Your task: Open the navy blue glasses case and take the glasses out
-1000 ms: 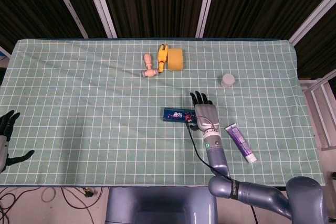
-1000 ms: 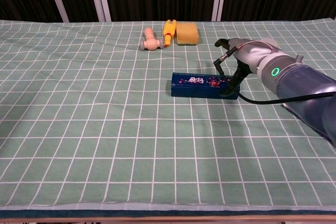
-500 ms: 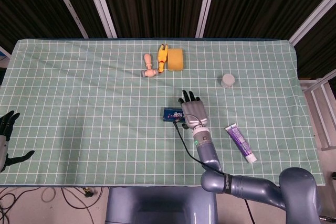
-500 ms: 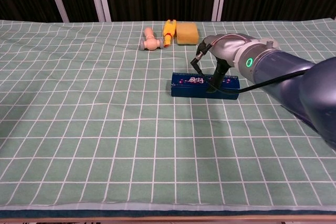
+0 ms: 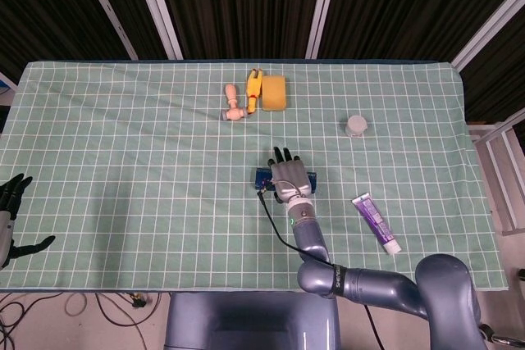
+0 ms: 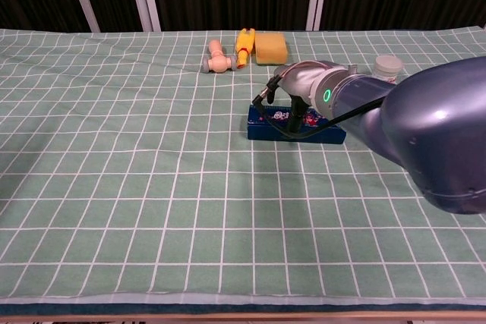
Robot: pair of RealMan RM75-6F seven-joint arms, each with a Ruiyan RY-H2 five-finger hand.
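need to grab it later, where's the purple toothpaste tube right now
In the head view the purple toothpaste tube lies on the table's right side, right of the navy glasses case and right hand, with the small white jar behind it.

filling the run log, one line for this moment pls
case: shut, on table | right robot hand: over case, grip unclear | left robot hand: idle, open

Head cam: high, steep down-look, far, whole worktop (image 5: 123, 145). Chest cam: low at near edge, looks fwd across the cloth, closer. Both share centre w/ navy case (image 5: 264, 178), far toys.
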